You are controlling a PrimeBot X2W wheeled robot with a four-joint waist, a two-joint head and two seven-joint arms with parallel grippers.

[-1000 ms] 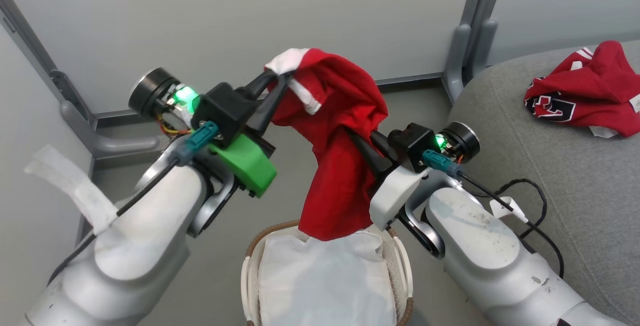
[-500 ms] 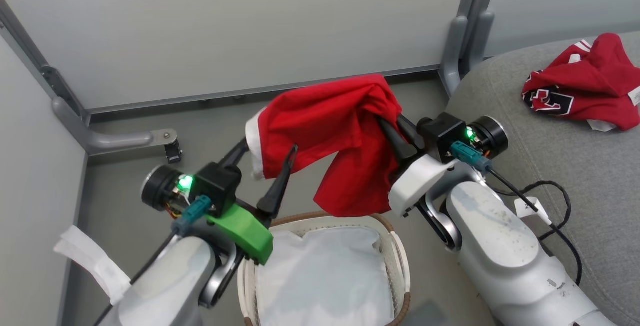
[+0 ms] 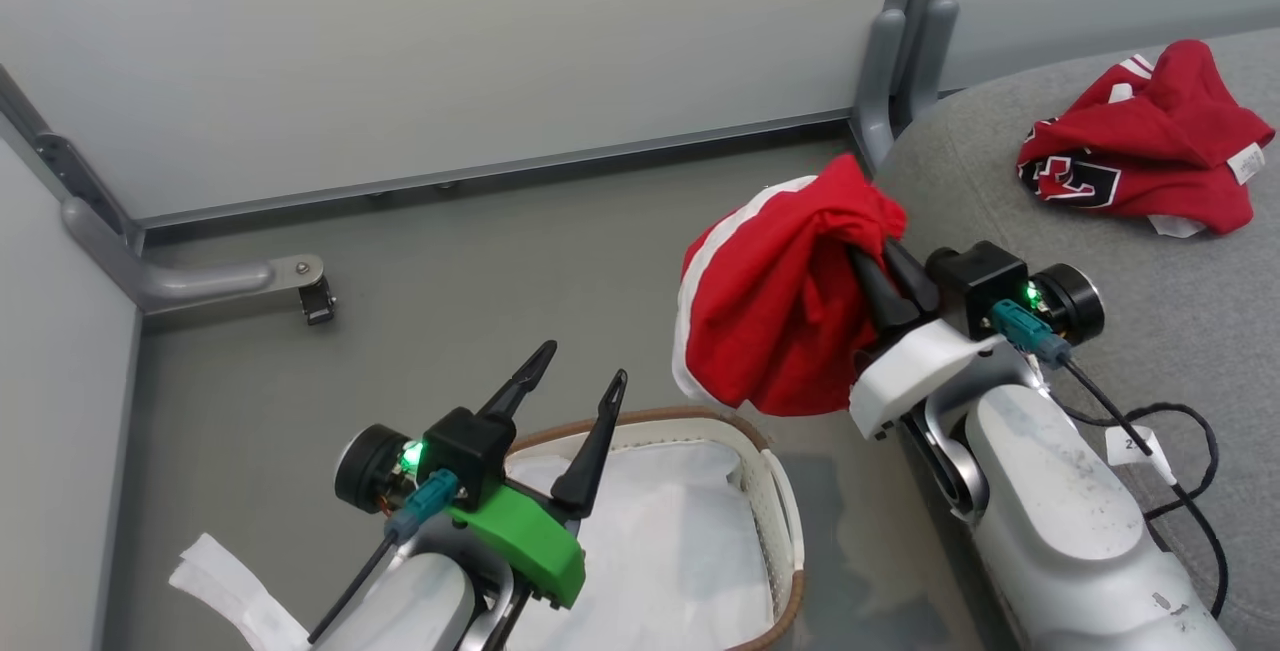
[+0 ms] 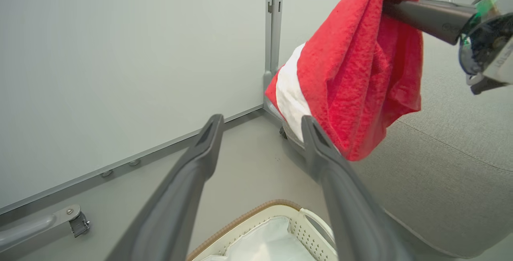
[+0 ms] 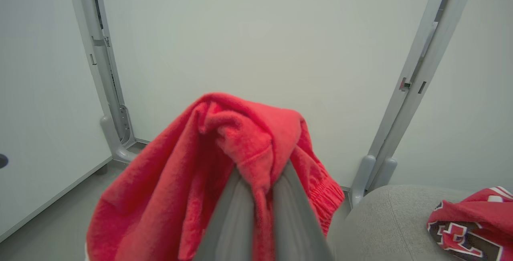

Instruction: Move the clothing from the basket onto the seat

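Near, at six o'clock: basket [image 3: 700, 415]. Just above its rim, left gripper [image 3: 583, 363] spread wide, holding nothing. At three o'clock, right gripper [image 3: 868, 256] pinched tight on red garment with white trim [image 3: 770, 321], by the seat [image 3: 1190, 331]. Far, at two o'clock, second red garment [image 3: 1140, 151] lying on the seat.

Seat [image 3: 1190, 331]: grey woven cushion, one crumpled red garment [image 3: 1160, 146] lying on its far side
Floor [image 3: 450, 261]: plain grey, the basket [image 3: 785, 521] standing on it
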